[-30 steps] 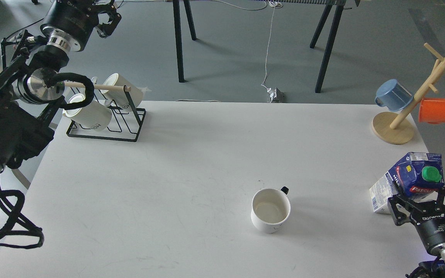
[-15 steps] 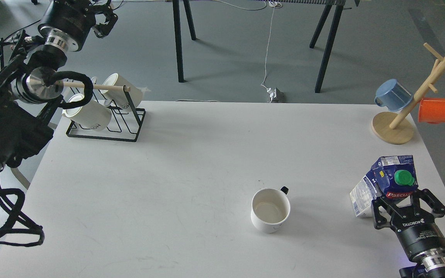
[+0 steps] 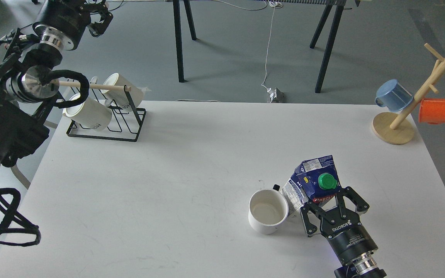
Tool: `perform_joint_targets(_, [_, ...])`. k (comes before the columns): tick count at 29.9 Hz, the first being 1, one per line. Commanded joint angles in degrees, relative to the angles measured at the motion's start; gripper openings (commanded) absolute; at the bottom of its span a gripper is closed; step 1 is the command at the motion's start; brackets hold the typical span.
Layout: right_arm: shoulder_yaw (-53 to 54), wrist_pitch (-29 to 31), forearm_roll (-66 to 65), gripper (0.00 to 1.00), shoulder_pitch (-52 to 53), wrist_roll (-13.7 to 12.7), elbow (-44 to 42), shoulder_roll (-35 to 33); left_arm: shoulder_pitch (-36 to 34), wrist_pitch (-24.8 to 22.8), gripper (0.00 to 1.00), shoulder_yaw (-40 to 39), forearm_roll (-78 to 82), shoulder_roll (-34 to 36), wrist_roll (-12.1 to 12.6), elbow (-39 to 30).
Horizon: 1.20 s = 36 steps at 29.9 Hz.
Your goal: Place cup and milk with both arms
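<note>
1. The right tool point(image 3: 334, 216), pinching the milk point(image 3: 314, 181), has carried it in from the desk's point(image 3: 191, 162) right edge within the last second.
2. The tilted carton now touches the cup point(image 3: 267, 211) near the front edge, and the cup has shifted slightly left.
3. The left tool point(image 3: 98, 17) has stayed raised beyond the far-left corner; it is spread open.
4. Judgement: the milk is nearly placed.

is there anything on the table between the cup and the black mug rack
No. In the head view, the stretch of table from the cup up to the rack is bare white surface. The milk stands on the cup's other side.
</note>
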Motion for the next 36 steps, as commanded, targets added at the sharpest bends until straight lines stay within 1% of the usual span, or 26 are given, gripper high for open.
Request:
perform_joint_targets(1, [-0.4,0.0,-0.1,0.55,1.0,0.0,-1.4,0.9,0.0,0.0,1.0,0.7,0.0,0.2,-0.2,0.1])
perform_joint_targets(6, [-0.5,0.0,-0.1,0.57,1.2,0.0,-2.2,0.9,-0.2,0.0,1.0,0.8,0.0,-0.1,-0.2,0.1])
perform_joint_targets(8, [-0.5,0.0,-0.1,0.6,1.1,0.0,-2.2,0.9,-0.3,0.0,1.0,0.8,0.0,-0.2,-0.2,0.1])
perform_joint_targets(14, [-0.6,0.0,-0.1,0.79,1.3,0.0,-4.2,1.2,-0.2,0.0,1.0,0.8,0.0,-0.2,-0.2,0.1])
perform_joint_targets(19, [-0.5,0.0,-0.1,0.84,1.2,0.1,-4.3,1.3,-0.1,0.1,1.0,0.8,0.0,-0.3,-0.2,0.1])
perform_joint_targets(20, [-0.5,0.0,-0.1,0.88,1.2,0.1,-4.3,1.3,-0.1,0.1,1.0,0.8,0.0,-0.4,-0.2,0.0])
perform_joint_targets(21, [-0.5,0.0,-0.1,0.94,1.1,0.2,-4.2,1.3,-0.1,0.1,1.0,0.8,0.0,-0.4,-0.2,0.0])
perform_joint_targets(22, [-0.5,0.0,0.0,0.97,0.9,0.3,-4.3,1.3,-0.1,0.1,1.0,0.8,0.0,-0.4,-0.2,0.0])
perform_joint_targets(26, [-0.4,0.0,0.0,0.99,0.1,0.4,-4.2,1.3,-0.2,0.1,1.0,0.8,0.0,-0.3,-0.2,0.0])
perform_joint_targets(36, [-0.5,0.0,-0.4,0.99,-4.0,0.4,-3.9,0.8,0.0,0.0,1.0,0.8,0.0,-0.4,-0.2,0.0])
